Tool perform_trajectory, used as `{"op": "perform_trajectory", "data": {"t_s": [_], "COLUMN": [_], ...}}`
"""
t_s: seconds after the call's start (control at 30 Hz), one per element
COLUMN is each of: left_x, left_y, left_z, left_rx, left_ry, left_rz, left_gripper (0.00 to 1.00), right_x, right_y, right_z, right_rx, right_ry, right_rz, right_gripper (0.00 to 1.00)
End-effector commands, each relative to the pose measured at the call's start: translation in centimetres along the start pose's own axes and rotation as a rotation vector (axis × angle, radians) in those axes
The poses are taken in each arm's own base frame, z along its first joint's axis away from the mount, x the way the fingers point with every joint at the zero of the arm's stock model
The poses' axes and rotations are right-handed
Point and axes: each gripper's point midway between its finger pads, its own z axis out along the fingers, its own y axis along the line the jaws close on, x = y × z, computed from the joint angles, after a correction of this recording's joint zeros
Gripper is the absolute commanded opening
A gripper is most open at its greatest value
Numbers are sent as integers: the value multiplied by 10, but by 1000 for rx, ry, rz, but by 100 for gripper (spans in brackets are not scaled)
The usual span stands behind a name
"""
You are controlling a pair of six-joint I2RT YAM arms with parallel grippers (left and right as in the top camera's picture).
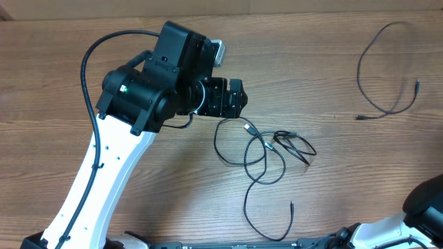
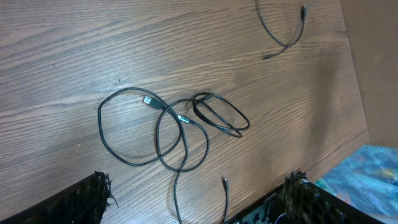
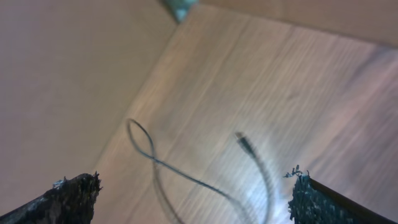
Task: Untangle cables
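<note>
Hovering above the wooden tabletop (image 1: 346, 173), the left fingers (image 2: 93, 199) stand released, wide apart with nothing between them. Only their own wrist view shows this. From overhead the left arm (image 1: 104, 173), reaching in from 7 o'clock, presents its white link and black wrist housing.

The tangled cables (image 1: 266, 149) lie at the centre of the overhead view, just toward 4 o'clock of that wrist. They are several thin black loops crossing one another, with a silvery plug (image 1: 248, 128) on their 11 o'clock side and one free end (image 1: 291, 205) trailing toward 6 o'clock. A lone cable (image 1: 387, 69) lies well apart at 2 o'clock in an open curve.

The left wrist view adds a blue patterned surface (image 2: 373, 180) past the tabletop's edge at 4 o'clock, unseen from above.

The right fingers (image 3: 68, 199) are also released and grasp nothing. Their blurred view looks down on a thin cable (image 3: 152, 158) ending in a small plug (image 3: 245, 144). Overhead shows only part of the right arm (image 1: 429, 204) at 4 o'clock.
</note>
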Motion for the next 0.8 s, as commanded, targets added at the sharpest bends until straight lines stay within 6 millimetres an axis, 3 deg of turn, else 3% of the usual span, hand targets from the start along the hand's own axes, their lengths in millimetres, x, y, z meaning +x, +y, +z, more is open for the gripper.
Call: {"op": "perform_trajectory", "data": {"t_s": [0.0,0.13,0.4,0.6,0.67,0.77], "left_x": [1,4,7,7,8,8], "left_y": [3,4,6,8,8,7], "left_z": [1,1,1,1,1,1], "left_rx": [-10,-15,-22,-31,-31,-28], "left_ry": [9,21,32,32,32,35], "left_rz": [-3,-7,-11,-13,-13,-13], "left_gripper": [92,92,93,94,100,100], "right_x": [-15,3,71,114,134,165], "right_y": [-4,17,76,91,96,106], "right_z": [-14,-13,-33,-45,-50,-60], "right_rx": [34,-79,-392,-425,-435,-446], "right_ry": [-54,28,340,489,546,634], "right_rz": [-58,-62,-37,-77,-131,-211], "right_gripper": [100,100,100,100,100,100]}}
